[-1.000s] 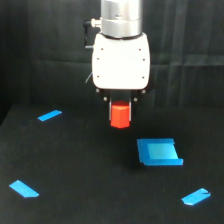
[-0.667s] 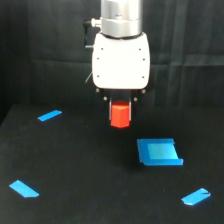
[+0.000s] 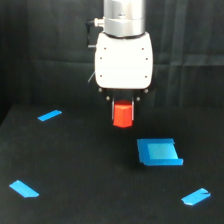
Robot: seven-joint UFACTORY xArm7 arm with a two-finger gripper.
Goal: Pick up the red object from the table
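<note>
My hand (image 3: 123,107) is clamped on the red block (image 3: 123,114), which hangs under it clear of the table (image 3: 90,175), up at about eleven o'clock from the blue tray (image 3: 159,152). I judge the pickup essentially done; only holding it aloft seems left.

A robotics lab or test bench is suggested: a matte black table (image 3: 75,165) is marked with blue tape strips (image 3: 49,115), a black curtain (image 3: 45,50) is hung behind as backdrop, and a white-bodied robot arm (image 3: 123,55) is mounted above.
</note>
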